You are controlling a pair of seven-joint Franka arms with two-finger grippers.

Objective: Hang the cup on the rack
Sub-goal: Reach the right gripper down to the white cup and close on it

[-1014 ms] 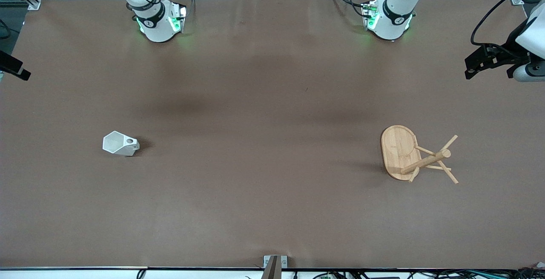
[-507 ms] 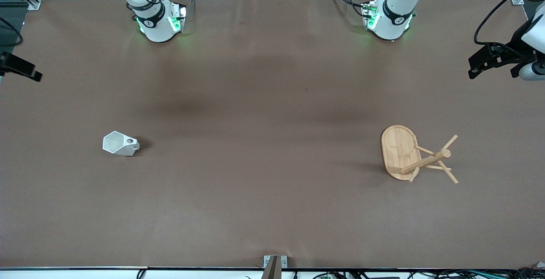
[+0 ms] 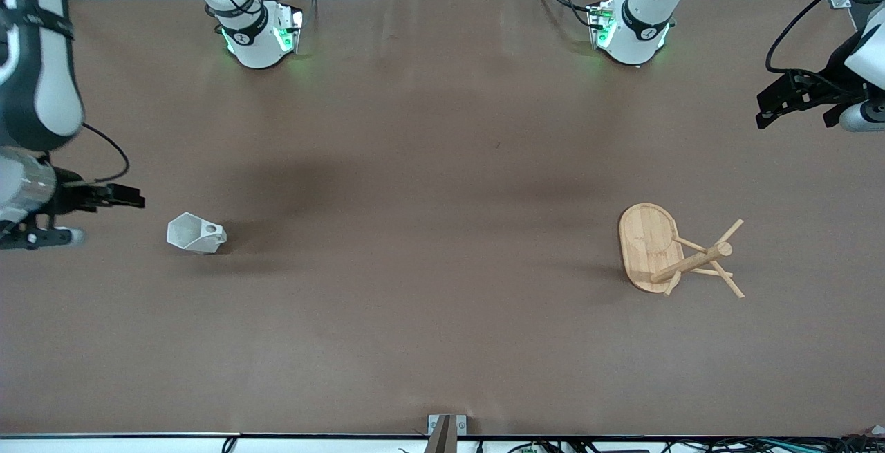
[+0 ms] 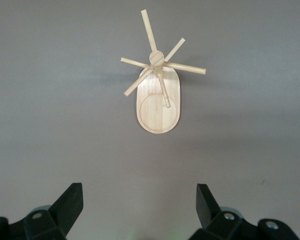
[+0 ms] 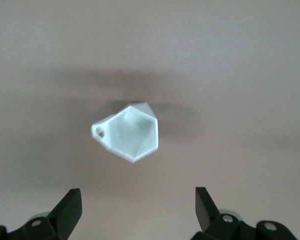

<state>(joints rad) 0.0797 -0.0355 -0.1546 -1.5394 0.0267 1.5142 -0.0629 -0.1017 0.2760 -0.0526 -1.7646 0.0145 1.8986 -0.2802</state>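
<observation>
While the cup (image 3: 196, 234) sits upright on the table (image 3: 429, 315) toward the right arm's end, rim up, handle w/ its round hole pointing toward the table's middle, the right gripper (image 3: 104, 198) is up in the air just beside it, off the side away from the handle. Fingers (image 5: 69, 206) wide apart, nothing held; right wrist cam looks almost straight down into the cup, so looks like it's lining up for a pick.

Rack (image 3: 667, 251) stands well apart, toward the left arm's end: oval base flat, post up, pegs fanned out. Standing like that, pegs are free to take the handle hole. Left gripper (image 3: 795, 102) waits in the air near the table edge at that end, fingers (image 4: 70, 201) spread, empty, wrist cam aimed at the rack.

In the way? Nothing much. Bare table between cup and rack, only the arm bases along the robots' edge. My guess: the handle hole is small, pegs thin and angled, so the hang itself is the fiddly bit.
</observation>
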